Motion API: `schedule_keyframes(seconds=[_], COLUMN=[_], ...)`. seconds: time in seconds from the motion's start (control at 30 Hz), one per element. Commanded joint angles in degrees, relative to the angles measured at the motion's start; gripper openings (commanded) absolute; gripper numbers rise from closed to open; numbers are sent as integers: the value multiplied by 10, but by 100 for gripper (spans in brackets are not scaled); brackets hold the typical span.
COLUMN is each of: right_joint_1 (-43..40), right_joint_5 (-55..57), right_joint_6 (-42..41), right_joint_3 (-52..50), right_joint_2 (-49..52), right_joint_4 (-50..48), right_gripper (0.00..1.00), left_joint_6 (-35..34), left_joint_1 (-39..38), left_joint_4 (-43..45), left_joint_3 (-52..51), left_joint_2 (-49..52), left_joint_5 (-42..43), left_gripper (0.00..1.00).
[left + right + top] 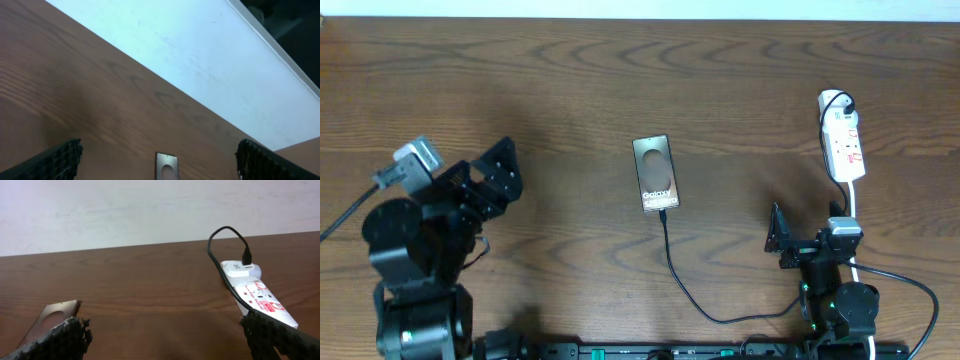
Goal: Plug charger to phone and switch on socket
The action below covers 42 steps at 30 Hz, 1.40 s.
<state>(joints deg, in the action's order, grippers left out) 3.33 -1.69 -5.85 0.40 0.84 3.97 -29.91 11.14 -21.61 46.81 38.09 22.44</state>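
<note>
My left gripper (498,180) hung left of the phone (654,173), fingers apart and empty. The charger (685,290) met the phone's near edge; I couldn't tell if it was seated. Right of the phone, my right gripper (778,238) gaped too, short of the socket (843,145). By my judgement, 2 moves remained: confirm the plug, then press the switch.

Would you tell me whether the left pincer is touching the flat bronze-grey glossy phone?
Apart. The overhead view shows bare brown wooden table between the left pincer and the bronze-grey phone.
</note>
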Motion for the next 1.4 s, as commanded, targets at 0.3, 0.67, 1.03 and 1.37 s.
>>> schedule_keyframes(seconds=[0.3, 0.67, 1.03, 1.37], right_joint_1=[-2, -2, -2, -2], right_joint_5=[0, 0, 0, 0], right_joint_6=[5, 5, 5, 5], right_joint_3=[-1, -1, -1, -1], right_joint_2=[-5, -5, -5, -5], right_joint_4=[2, 2, 2, 2], right_gripper=[99, 99, 99, 99], left_joint_6=[10, 12, 12, 12], left_joint_1=[-21, -55, -59, -59], left_joint_4=[-125, -146, -48, 430], left_joint_3=[3, -57, -174, -343], left_joint_2=[-157, -324, -380, -380], left_joint_5=[-105, -159, -172, -221], left_gripper=[98, 98, 98, 98])
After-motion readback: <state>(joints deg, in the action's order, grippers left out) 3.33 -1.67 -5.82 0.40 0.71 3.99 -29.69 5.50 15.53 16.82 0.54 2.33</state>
